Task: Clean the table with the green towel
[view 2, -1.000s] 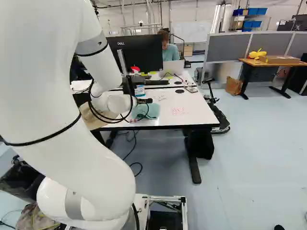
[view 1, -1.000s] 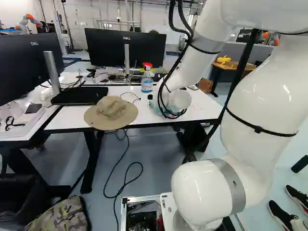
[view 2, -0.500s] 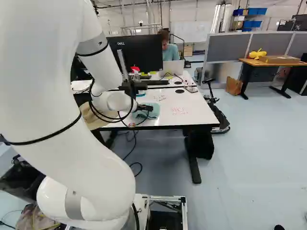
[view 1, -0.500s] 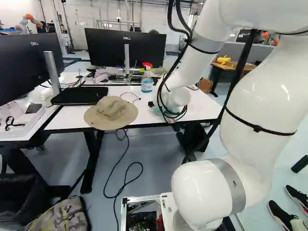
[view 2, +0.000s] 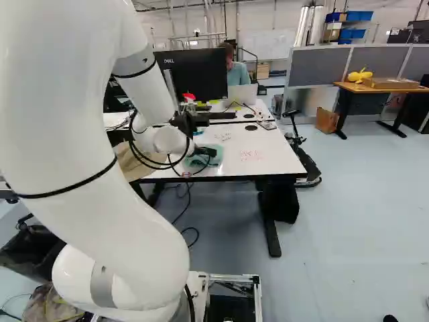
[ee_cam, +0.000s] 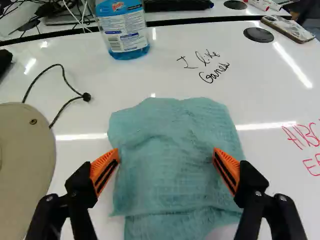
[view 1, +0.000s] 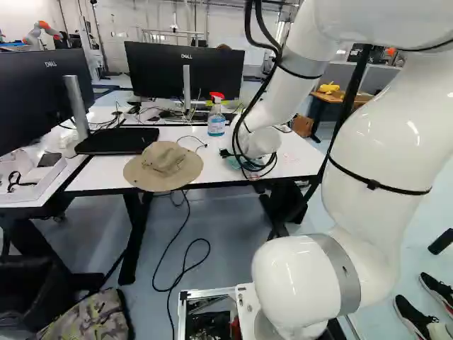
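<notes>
we see bright light throughout. in the wrist view, white streaks of glare cross the glossy counter; in the left base view, small highlights shine on the white arm, and shade lies under the counter.

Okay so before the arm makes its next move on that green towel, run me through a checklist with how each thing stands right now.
1. Gripper open: ok.
2. Green towel between the two fingers: ok, it lies on the table.
3. Fingertips low enough to pinch the cloth: cannot tell.
4. Spray bottle out from between the fingers: ok, it stands beyond the towel.
5. Hat out from between the fingers: ok, it lies beside them.
6. Black writing wiped off: not ok.
</notes>
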You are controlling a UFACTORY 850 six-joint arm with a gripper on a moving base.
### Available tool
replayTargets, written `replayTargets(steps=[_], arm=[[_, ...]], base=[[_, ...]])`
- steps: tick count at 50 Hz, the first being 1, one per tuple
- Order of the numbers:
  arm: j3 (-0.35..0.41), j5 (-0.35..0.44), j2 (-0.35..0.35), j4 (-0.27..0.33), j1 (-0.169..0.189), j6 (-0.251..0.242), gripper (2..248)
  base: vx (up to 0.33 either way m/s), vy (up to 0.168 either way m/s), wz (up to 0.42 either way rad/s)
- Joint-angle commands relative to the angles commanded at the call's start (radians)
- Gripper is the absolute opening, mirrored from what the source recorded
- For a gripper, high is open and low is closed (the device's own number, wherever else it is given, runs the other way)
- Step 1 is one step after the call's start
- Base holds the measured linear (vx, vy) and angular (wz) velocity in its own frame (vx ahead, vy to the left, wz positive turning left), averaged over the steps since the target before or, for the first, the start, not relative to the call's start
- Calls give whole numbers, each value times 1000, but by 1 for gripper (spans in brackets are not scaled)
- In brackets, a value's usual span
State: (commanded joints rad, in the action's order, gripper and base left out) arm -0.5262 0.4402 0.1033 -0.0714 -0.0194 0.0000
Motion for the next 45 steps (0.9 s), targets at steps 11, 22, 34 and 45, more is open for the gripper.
replayTargets(steps=[11, 22, 34, 45], arm=[[-26, 0, 24, 0, 18, 0, 247], [-26, 0, 24, 0, 18, 0, 236], [-26, 0, 24, 0, 18, 0, 160], [-25, 0, 20, 0, 18, 0, 59]], base=[[0, 0, 0], [0, 0, 0], [0, 0, 0], [0, 0, 0]])
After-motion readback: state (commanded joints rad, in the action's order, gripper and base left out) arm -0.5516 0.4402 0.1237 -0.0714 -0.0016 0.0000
